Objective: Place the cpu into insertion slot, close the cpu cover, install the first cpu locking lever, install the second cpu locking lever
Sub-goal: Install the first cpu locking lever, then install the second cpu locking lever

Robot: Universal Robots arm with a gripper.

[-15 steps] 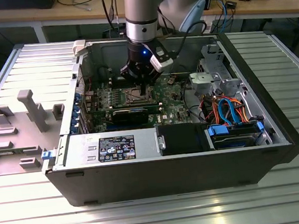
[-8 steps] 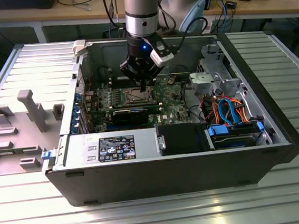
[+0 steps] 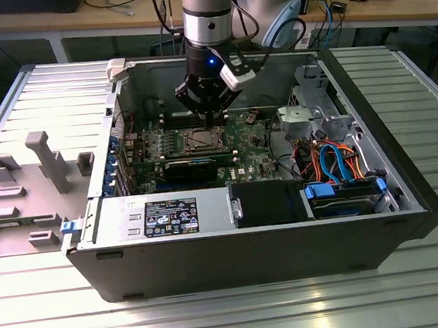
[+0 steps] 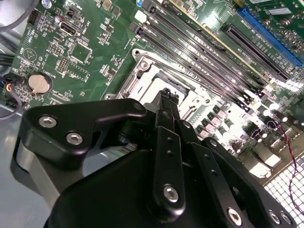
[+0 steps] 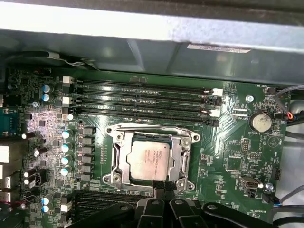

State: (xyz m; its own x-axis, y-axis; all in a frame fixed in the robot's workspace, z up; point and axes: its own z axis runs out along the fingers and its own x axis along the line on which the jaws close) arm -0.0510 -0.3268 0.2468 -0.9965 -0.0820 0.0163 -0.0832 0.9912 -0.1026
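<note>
The cpu (image 5: 148, 159), a square chip with a dull silver top, lies flat in the insertion slot (image 3: 201, 141) in the middle of the green motherboard (image 5: 228, 152). Around it the silvery cpu cover (image 5: 121, 159) lies flat, with the chip showing through its window. A thin metal lever (image 5: 152, 127) runs along the cover's edge beside the memory slots. My gripper (image 5: 160, 191) hangs right at the opposite edge of the socket. Its black fingers (image 4: 167, 142) meet in one tip just above the socket frame (image 4: 142, 71), shut with nothing seen between them. The gripper (image 3: 210, 118) stands over the board inside the open case.
Long black memory slots (image 5: 142, 97) and a coin battery (image 5: 260, 122) flank the socket. A black card (image 3: 192, 166) lies in front of it. A drive bay with blue and orange cables (image 3: 335, 164) sits at the exterior view's right, grey fixture blocks (image 3: 44, 161) on its left.
</note>
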